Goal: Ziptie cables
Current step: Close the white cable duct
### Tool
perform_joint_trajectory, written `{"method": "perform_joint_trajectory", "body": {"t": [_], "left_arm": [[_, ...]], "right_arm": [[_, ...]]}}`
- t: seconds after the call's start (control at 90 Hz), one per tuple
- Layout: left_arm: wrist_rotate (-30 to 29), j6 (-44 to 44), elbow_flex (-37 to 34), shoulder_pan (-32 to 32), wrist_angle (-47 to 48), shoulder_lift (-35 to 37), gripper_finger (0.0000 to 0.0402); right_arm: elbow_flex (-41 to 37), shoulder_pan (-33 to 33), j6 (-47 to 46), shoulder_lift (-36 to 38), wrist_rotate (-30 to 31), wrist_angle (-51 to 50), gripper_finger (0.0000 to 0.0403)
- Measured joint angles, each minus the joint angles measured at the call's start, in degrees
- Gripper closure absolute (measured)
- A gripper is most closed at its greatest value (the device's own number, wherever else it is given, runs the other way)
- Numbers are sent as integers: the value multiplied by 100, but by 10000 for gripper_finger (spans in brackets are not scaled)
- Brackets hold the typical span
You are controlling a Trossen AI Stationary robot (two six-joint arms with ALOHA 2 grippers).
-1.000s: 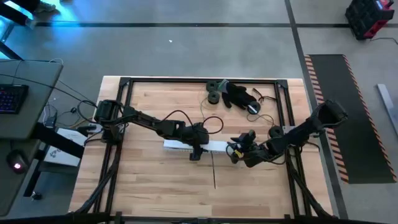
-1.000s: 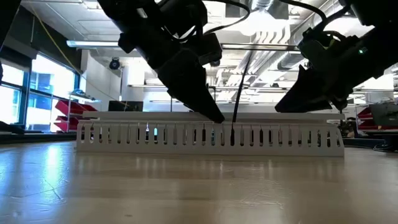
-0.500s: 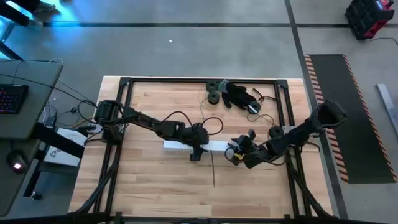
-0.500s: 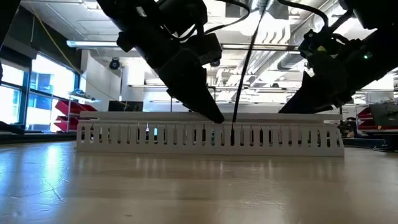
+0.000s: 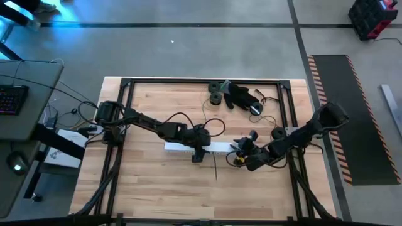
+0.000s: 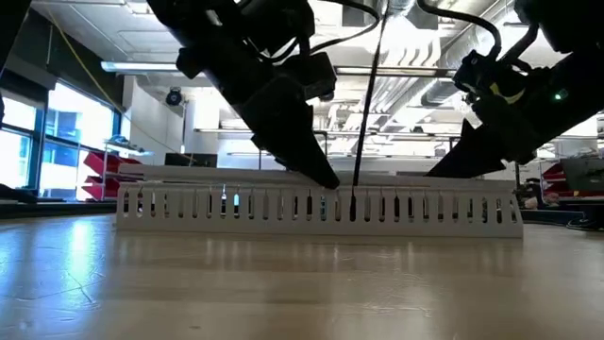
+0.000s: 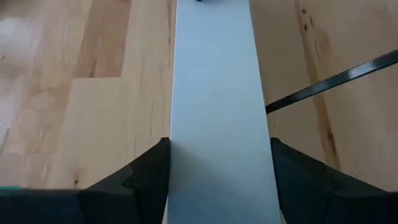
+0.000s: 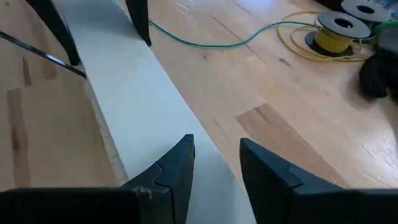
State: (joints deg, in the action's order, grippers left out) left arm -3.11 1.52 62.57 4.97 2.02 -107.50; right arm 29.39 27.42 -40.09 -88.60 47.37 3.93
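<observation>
1. The left gripper (image 7: 217, 180) clamps the long white slotted plastic duct (image 5: 185, 147) across its width, holding it down.
2. A thin black zip tie (image 6: 363, 113) stands through a duct slot, not cinched.
3. The right gripper (image 8: 216, 165), slightly parted and empty, hovers over the duct's right end.
4. The bundled cables aren't visible, presumably inside the duct; tying remains.

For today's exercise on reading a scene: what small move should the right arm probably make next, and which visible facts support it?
Probably lower the right claw onto the free end of the white duct. Its fingers are open just above that end, gripping nothing, while the left claw straddles the duct's middle, next to the thin black strip rising from a slot.
</observation>
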Motion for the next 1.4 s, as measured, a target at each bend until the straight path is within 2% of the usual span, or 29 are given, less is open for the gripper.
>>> {"method": "perform_joint_trajectory", "body": {"t": [1.133,1.289,1.4], "left_arm": [[103,131,0,13,120,0,190],[96,140,0,13,125,0,190],[76,142,0,38,127,0,190]], "right_arm": [[-4,-7,6,-91,-561,-35,287],[-6,5,61,-93,-495,-16,287],[-33,49,433,-98,-339,207,287]]}}
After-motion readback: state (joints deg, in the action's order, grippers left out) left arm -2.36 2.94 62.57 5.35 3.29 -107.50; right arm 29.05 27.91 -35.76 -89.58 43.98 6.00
